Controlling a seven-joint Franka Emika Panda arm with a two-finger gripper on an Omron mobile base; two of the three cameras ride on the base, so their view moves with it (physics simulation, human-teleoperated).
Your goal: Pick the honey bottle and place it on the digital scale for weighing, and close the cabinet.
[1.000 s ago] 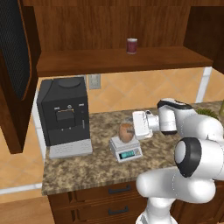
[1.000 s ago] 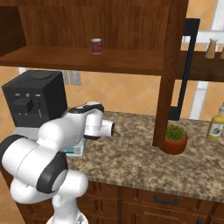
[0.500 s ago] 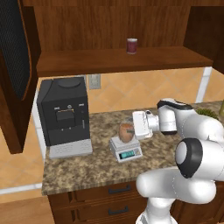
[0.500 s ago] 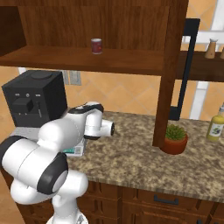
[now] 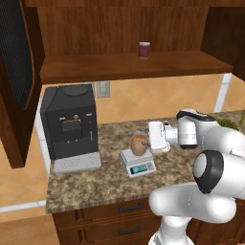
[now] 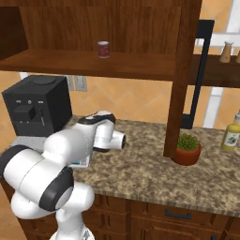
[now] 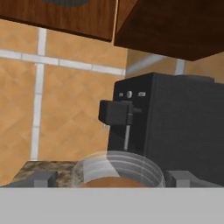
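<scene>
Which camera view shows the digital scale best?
The left base view: the digital scale shows whole, display facing the camera, the honey bottle on its plate. The right base view shows one corner behind the arm.

Flat, even, shadowless rendered light.

I see the cabinet (image 5: pixel 119 28) as dark brown wood with visible grain and a soft sheen. The tabletop (image 5: pixel 95 184) looks like speckled, polished granite. The honey bottle (image 5: pixel 139 145) reads smooth tan-brown, its lid (image 7: pixel 117 168) pale and translucent. The digital scale (image 5: pixel 139 165) seems matt light-grey plastic; the coffee machine (image 5: pixel 69 124) matt black.
</scene>
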